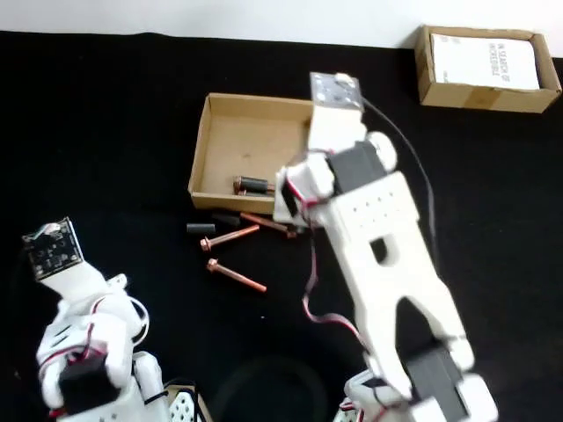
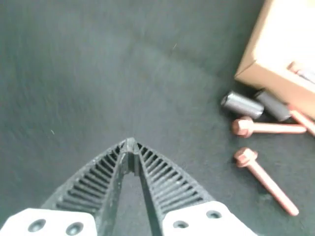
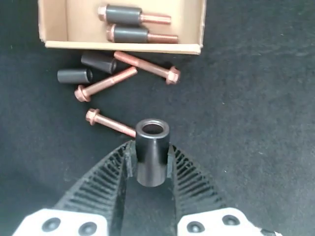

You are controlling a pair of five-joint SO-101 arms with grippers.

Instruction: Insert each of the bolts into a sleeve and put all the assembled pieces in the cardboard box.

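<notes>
My right gripper (image 3: 150,150) is shut on an upright black sleeve (image 3: 151,155) well above the black mat, in front of the cardboard box (image 3: 123,47). Two assembled pieces (image 3: 129,14) (image 3: 138,34) lie inside the box (image 1: 201,145). Between box and gripper lie three copper bolts (image 3: 147,66) (image 3: 106,82) (image 3: 110,123) and two loose sleeves (image 3: 98,62) (image 3: 74,75). My left gripper (image 2: 130,149) is shut on nothing, low over bare mat, well to the side of the bolts (image 2: 268,128) (image 2: 266,179) and sleeves (image 2: 242,104).
A second cardboard box (image 1: 486,69) holding a printed sheet stands at the far right back. The right arm (image 1: 387,264) stretches over the mat's middle right; the left arm (image 1: 84,343) sits at the front left. Black mat (image 1: 106,149) lies open left of the box.
</notes>
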